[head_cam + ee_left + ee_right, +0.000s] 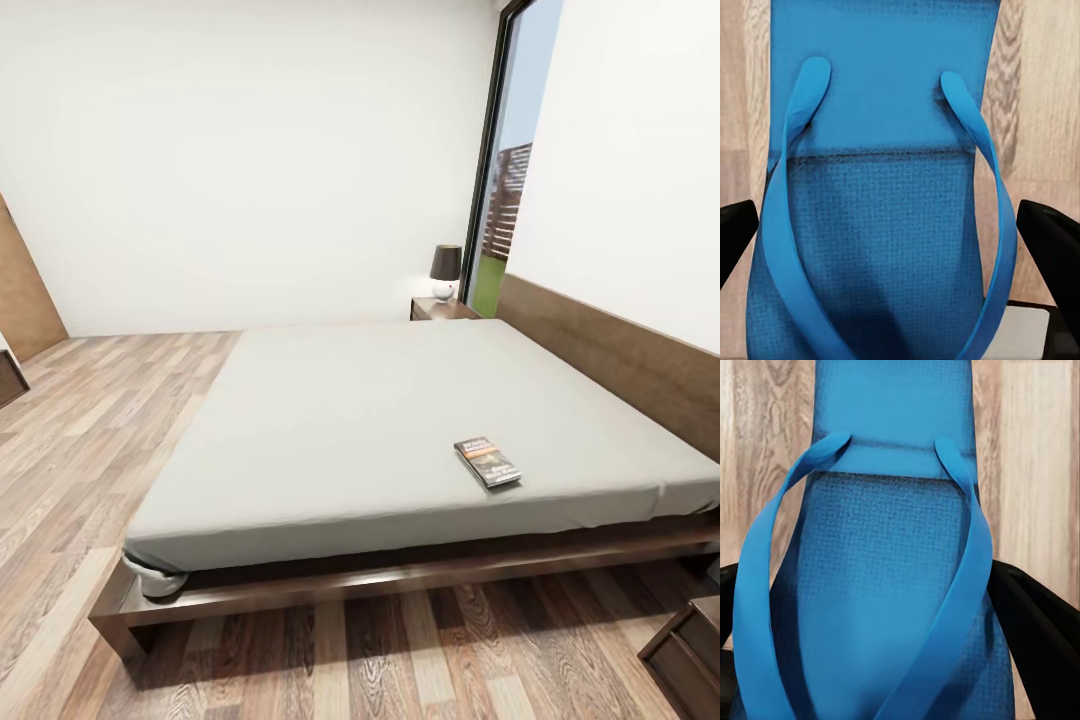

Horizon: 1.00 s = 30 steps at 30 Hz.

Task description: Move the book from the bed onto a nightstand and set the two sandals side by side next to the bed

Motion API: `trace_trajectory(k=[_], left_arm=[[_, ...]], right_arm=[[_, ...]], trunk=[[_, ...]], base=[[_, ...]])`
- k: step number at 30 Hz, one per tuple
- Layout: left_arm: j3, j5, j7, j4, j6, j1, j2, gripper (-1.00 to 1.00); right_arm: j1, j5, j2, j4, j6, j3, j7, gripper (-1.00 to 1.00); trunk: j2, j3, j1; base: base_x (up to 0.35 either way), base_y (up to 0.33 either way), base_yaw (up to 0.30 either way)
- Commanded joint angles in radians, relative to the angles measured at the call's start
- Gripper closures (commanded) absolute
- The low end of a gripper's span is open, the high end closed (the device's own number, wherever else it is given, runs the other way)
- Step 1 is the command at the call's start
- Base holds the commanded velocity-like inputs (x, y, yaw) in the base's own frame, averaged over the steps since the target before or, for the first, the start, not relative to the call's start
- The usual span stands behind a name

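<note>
Each gripper looks clamped on a blue sandal (877,225) (885,585) lengthwise, while the book (487,461) sits on the bed's (350,420) near-right edge, closer to the right arm.

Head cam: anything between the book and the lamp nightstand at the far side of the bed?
Nothing. In the head view only bare grey mattress of the bed lies between the book and the nightstand.

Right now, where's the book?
Head view: the book lies flat on the bed, near its front edge and toward the right, headboard side. The nightstand sits at lower right.
</note>
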Motion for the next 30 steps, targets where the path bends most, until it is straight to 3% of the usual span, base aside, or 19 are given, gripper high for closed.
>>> trace_trajectory(k=[1,4,5,10,23,30], left_arm=[[-0.006,0.009,0.002,0.000,0.002,-0.001,0.000,1.00],[-0.007,0.009,0.001,-0.004,0.019,-0.004,0.001,1.00],[-0.007,0.009,0.000,-0.005,0.104,-0.005,0.002,1.00],[-0.008,0.009,0.005,-0.010,0.110,-0.029,0.002,1.00],[-0.009,0.010,0.002,-0.012,0.125,-0.106,0.002,1.00],[-0.008,0.010,0.003,-0.011,0.136,-0.163,0.002,1.00]], right_arm=[[-0.002,-0.003,-0.001,-0.005,0.002,0.006,0.001,1.00],[-0.017,-0.002,-0.002,-0.021,0.019,0.005,-0.006,1.00],[-0.026,-0.002,-0.002,-0.031,0.108,0.005,-0.008,1.00],[-0.044,-0.002,-0.002,-0.081,0.168,0.005,-0.016,1.00],[-0.100,-0.002,0.002,-0.106,0.187,0.005,-0.017,1.00],[-0.125,0.000,0.005,-0.110,0.252,0.005,-0.018,1.00]], trunk=[[0.000,-0.001,0.000],[0.000,-0.001,0.000],[0.000,-0.001,0.000],[0.000,-0.001,0.000],[0.000,-0.001,0.000],[0.000,-0.001,0.000]], base=[[0.000,0.000,0.000],[0.000,0.000,0.000],[0.000,0.000,0.000],[0.000,0.000,0.000],[0.000,0.000,0.000],[0.000,0.000,0.000]])
